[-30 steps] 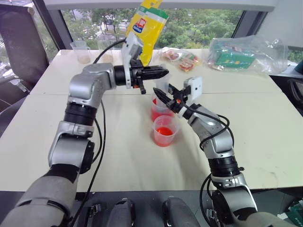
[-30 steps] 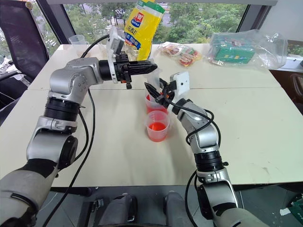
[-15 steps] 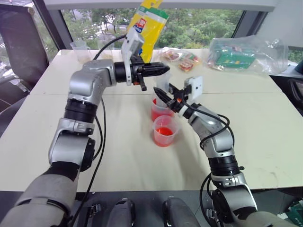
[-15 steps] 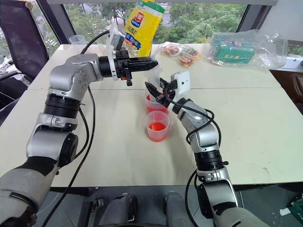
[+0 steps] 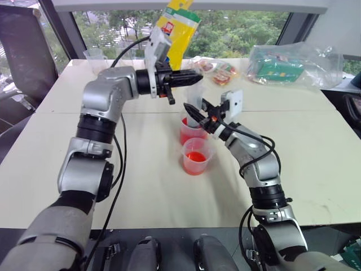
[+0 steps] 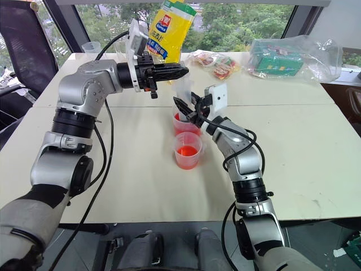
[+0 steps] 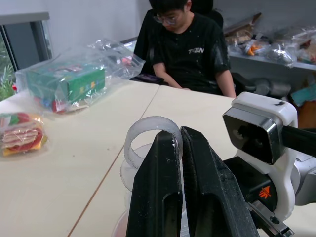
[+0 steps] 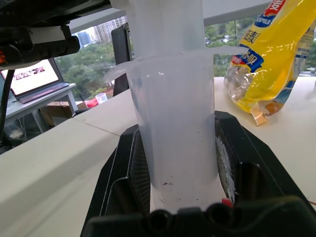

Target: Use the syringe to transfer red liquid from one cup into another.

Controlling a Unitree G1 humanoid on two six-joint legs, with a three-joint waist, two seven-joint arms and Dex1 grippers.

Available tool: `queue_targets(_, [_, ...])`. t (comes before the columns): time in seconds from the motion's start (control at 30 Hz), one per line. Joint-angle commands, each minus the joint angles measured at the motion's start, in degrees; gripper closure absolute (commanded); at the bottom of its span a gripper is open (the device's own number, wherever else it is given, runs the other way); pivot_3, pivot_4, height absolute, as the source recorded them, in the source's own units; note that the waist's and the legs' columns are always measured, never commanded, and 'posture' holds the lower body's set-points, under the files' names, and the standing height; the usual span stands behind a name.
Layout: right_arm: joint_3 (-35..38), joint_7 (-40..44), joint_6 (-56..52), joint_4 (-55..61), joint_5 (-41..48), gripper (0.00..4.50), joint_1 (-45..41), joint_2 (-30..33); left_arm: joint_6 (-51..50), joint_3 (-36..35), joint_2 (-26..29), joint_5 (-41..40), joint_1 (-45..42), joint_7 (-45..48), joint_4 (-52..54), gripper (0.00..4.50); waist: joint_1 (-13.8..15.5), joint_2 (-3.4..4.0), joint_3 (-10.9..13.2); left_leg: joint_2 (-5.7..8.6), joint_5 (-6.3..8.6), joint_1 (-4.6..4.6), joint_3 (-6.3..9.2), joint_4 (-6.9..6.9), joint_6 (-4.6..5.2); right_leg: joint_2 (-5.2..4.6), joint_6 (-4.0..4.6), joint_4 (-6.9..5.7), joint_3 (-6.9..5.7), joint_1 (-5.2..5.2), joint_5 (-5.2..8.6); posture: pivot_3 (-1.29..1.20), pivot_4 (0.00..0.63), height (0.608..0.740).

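The syringe (image 5: 194,100) stands upright over the far cup (image 5: 188,132), which holds red liquid (image 5: 186,135). My right gripper (image 5: 196,112) is shut on the clear barrel (image 8: 175,128), pointing in from the right. Coming level from the left, my left gripper (image 5: 196,77) is shut on the plunger's top, whose ring (image 7: 148,138) shows behind the black fingers (image 7: 160,197). A second cup (image 5: 196,156) with red liquid stands just in front of the far one. The syringe's tip is hidden inside the far cup.
A yellow bag (image 5: 177,25) stands at the table's back edge, with snack packets (image 5: 217,70) and a clear bag holding a green box (image 5: 285,65) to its right. Empty cups (image 5: 96,59) sit at the far left. A person (image 7: 190,47) sits beyond the table.
My left gripper has edged up a little with the plunger top. The right gripper and both cups have stayed where they were.
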State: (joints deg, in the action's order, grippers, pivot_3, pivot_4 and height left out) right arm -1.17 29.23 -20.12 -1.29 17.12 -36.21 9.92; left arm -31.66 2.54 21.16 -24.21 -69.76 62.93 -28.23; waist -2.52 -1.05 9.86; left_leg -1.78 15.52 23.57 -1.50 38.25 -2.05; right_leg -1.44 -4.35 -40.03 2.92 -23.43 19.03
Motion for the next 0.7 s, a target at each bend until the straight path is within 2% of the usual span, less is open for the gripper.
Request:
queue_targets(0.03, [0.15,0.15,-1.89,1.41,1.14,3.08,-2.28,-0.04,1.20,-2.12,0.64,-1.97,-0.19,0.88,7.17,3.48,-0.04,0.00,0.00,0.00,0.00,0.00,0.00,0.00,0.00,0.00,0.00,0.00,0.00,0.00,0.00,0.00,0.150,0.740])
queue_targets(0.1, [0.72,0.00,-2.21,1.87,1.53,3.08,-3.27,0.16,-0.50,-1.21,1.54,-2.28,2.06,2.40,9.77,2.61,-0.14,0.00,0.00,-0.01,0.00,0.00,0.00,-0.01,0.00,0.00,0.00,0.00,0.00,0.00,0.00,0.00,0.150,0.740])
queue_targets(0.27, [2.16,-0.24,-3.10,2.57,2.37,3.08,-5.56,0.98,-2.17,-1.13,4.16,-1.98,7.24,2.15,14.71,0.10,-0.01,0.00,0.00,-0.02,-0.01,-0.03,0.00,-0.03,-0.01,-0.02,0.00,-0.01,0.02,0.00,0.00,0.00,0.150,0.740])
queue_targets(0.57, [4.51,0.05,-5.55,5.10,4.93,3.08,-8.35,3.39,-7.04,-4.77,10.27,-4.61,12.57,0.58,21.03,0.10,-0.02,0.01,0.00,-0.02,0.00,-0.02,0.02,-0.03,0.00,-0.02,0.00,-0.01,0.02,0.01,0.00,0.00,0.150,0.740])
queue_targets(0.7, [6.55,4.43,-12.71,11.19,12.63,3.08,-9.69,7.05,-8.96,-6.00,12.62,-6.04,14.37,-0.05,23.76,0.10,0.02,0.01,0.00,-0.01,0.00,0.00,0.02,-0.03,0.00,-0.03,0.00,0.01,0.02,0.00,0.00,0.00,0.150,0.740])
